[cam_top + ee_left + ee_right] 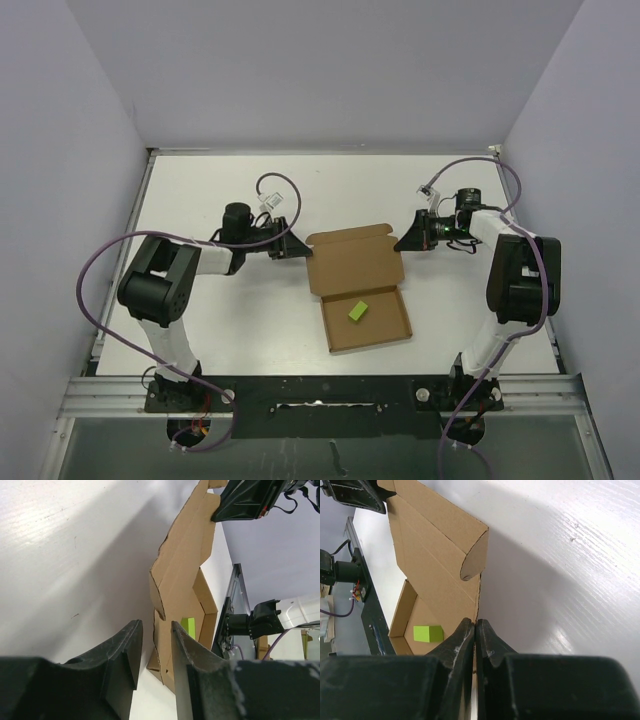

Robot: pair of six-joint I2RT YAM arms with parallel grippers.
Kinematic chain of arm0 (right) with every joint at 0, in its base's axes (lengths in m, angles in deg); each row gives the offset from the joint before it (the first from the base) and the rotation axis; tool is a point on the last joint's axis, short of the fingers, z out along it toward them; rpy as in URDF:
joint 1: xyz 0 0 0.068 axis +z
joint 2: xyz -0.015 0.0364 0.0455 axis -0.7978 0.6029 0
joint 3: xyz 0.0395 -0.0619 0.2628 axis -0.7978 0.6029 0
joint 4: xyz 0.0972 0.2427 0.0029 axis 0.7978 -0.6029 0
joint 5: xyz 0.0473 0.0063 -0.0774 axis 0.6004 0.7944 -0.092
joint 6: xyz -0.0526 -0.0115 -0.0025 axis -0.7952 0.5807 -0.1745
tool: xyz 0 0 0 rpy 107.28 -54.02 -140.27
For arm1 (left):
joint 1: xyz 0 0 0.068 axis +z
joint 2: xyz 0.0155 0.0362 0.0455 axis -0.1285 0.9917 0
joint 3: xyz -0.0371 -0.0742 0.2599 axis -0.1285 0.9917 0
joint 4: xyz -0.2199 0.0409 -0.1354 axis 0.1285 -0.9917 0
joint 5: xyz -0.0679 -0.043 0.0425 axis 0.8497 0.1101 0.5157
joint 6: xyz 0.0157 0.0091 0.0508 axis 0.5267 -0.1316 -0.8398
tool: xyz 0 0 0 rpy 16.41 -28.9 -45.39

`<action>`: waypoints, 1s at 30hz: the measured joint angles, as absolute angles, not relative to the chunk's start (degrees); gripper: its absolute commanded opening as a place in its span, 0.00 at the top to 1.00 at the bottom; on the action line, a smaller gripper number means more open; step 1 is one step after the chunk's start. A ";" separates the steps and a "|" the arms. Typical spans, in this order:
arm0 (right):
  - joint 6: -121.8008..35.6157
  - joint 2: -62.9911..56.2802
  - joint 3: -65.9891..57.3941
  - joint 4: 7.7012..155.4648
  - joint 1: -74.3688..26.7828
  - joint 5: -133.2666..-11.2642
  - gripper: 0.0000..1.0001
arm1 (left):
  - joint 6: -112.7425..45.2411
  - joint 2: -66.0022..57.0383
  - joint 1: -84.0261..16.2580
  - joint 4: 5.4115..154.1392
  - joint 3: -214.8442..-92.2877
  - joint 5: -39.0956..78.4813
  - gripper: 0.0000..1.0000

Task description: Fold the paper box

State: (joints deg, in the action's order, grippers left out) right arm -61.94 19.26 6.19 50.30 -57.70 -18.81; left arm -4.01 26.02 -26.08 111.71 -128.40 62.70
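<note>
two arms bolted at the near edge, one paper box (355, 285) lying open in the middle of the white table (230, 320), one yellow-green block (358, 311) in its near tray (just the one), left gripper (300, 248) part-open at the lid's left edge, right gripper (402, 243) pinched tight on the lid's right edge

A brown die-cut kraft cardboard paper box (350, 262) lies in the middle of the white bench (200, 190), tray towards the arm bases, lid behind it. A small yellow-green block (358, 311) sits in the tray. The black left claw (297, 247) is at the lid's left edge, the black right claw (405, 243) at its right.
</note>
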 measured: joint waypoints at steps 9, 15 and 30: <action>-62.14 19.13 6.19 50.32 -57.59 -18.83 1.00 | -3.68 26.85 -26.41 109.77 -129.65 63.35 1.00; -62.62 18.13 6.19 51.02 -56.08 -22.13 1.00 | -3.99 26.85 -26.52 109.88 -129.73 62.52 1.00; -59.93 6.17 11.83 75.92 -47.23 -48.47 1.00 | -22.87 21.76 -34.78 101.11 -140.01 28.12 1.00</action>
State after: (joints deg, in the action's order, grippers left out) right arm -59.93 6.17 11.83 75.92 -47.23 -48.47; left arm -22.87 21.76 -34.78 101.11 -140.01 28.12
